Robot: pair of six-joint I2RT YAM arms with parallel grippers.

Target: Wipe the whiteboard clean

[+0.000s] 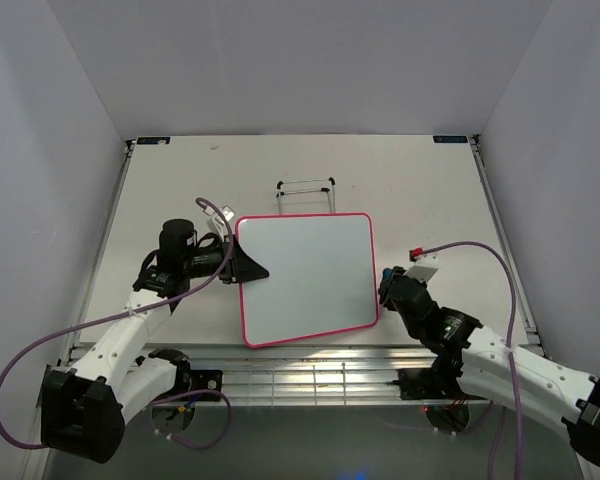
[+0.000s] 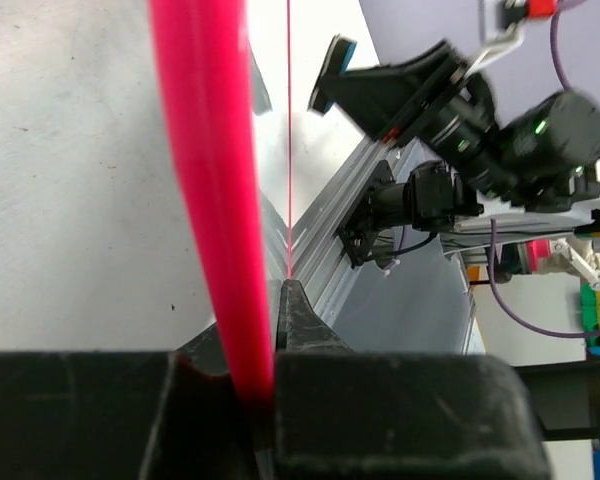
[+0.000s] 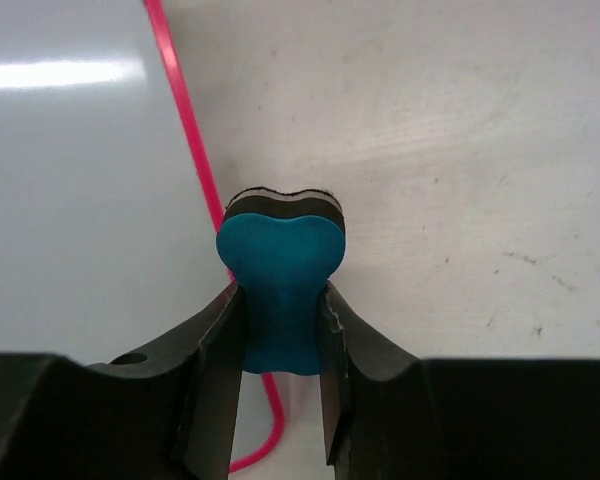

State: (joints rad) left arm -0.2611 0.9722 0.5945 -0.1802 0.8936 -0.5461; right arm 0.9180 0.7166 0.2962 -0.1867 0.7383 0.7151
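Observation:
The whiteboard [image 1: 305, 278] stands at a slant mid-table with a pink-red frame and a blank white face; no scribbles show. My left gripper [image 1: 248, 265] is shut on its left edge; in the left wrist view the pink frame [image 2: 210, 200] runs down between the jaws of the gripper [image 2: 265, 340]. My right gripper [image 1: 387, 285] is just off the board's right edge, shut on the blue bone-shaped eraser [image 3: 280, 285] at its waist. The right wrist view shows the gripper [image 3: 280, 340], the board's face [image 3: 80, 180] at left and its pink frame [image 3: 185, 130] under the eraser.
A thin silver wire stand [image 1: 306, 192] sits just behind the board. Metal rails [image 1: 310, 375] run along the table's near edge between the arm bases. White walls enclose the table on three sides.

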